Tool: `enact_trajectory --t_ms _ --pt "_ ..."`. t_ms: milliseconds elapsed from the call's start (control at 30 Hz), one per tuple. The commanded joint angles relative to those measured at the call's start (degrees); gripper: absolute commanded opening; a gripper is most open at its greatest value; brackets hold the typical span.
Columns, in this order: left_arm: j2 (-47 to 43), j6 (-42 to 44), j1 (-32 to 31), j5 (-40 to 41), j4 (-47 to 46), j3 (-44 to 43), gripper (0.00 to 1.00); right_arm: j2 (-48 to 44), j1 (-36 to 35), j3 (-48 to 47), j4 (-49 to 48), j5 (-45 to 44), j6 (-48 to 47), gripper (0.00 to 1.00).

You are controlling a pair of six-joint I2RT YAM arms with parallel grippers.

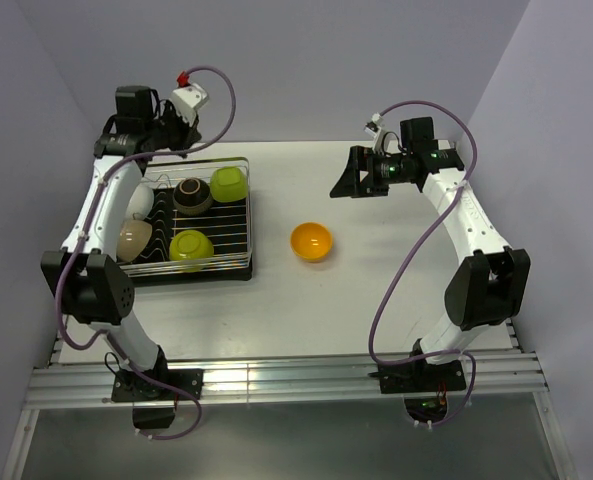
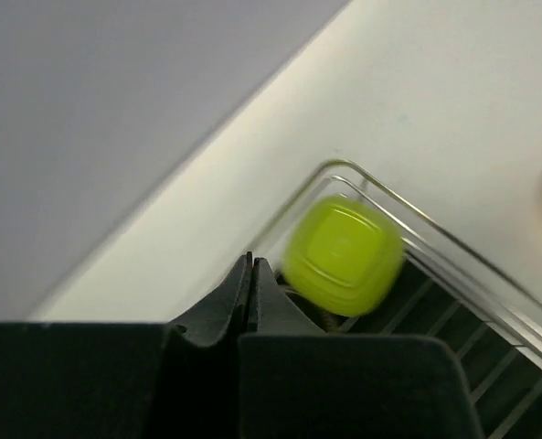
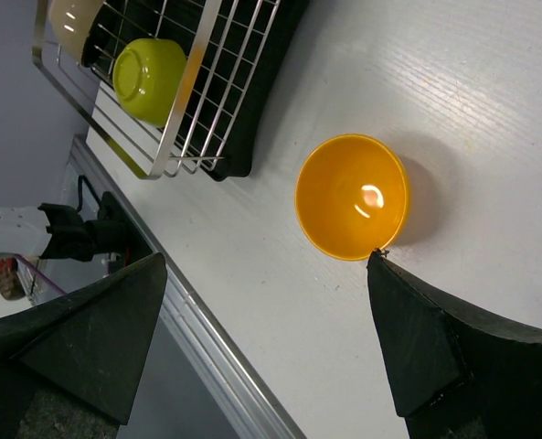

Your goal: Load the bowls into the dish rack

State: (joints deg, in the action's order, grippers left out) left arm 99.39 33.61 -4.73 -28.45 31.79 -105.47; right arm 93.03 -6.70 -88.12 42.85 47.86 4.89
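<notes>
A shiny round orange bowl is seen right of the rack, open side up. The left gripper is closed on nothing. The right gripper is spread wide, empty.

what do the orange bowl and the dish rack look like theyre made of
Round orange bowl: glossy plastic or glazed ceramic, judging by the bright highlight inside. Rectangular wire dish rack: shiny, probably chromed metal; its black drip tray looks matte, likely plastic.

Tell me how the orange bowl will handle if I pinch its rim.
The orange bowl looks rigid, so it should keep its shape when pinched. Its glossy highlight suggests a slippery surface. Upright on the table, it would probably slide rather than tip.
</notes>
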Motion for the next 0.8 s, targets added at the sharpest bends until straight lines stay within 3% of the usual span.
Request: enact_trajectory --t_ms 0,233,567,767 --pt "-0.6 -23.3 -0.8 2.6 -0.7 8.0 0.0 -3.2 0.6 -0.2 -1.6 0.9 0.5 0.96" --pt "1.4 -29.5 -1.8 8.7 -2.6 12.0 0.0 -3.5 0.7 0.0 -1.4 0.9 0.2 0.96" --pt "8.2 -28.1 -5.4 18.6 -2.8 10.3 0.0 -3.3 0.6 0.0 -1.5 0.7 0.5 0.96" --pt "10.6 -28.4 -7.2 20.1 -4.0 11.4 0.0 -3.2 0.7 0.3 -1.4 0.7 0.4 0.96"
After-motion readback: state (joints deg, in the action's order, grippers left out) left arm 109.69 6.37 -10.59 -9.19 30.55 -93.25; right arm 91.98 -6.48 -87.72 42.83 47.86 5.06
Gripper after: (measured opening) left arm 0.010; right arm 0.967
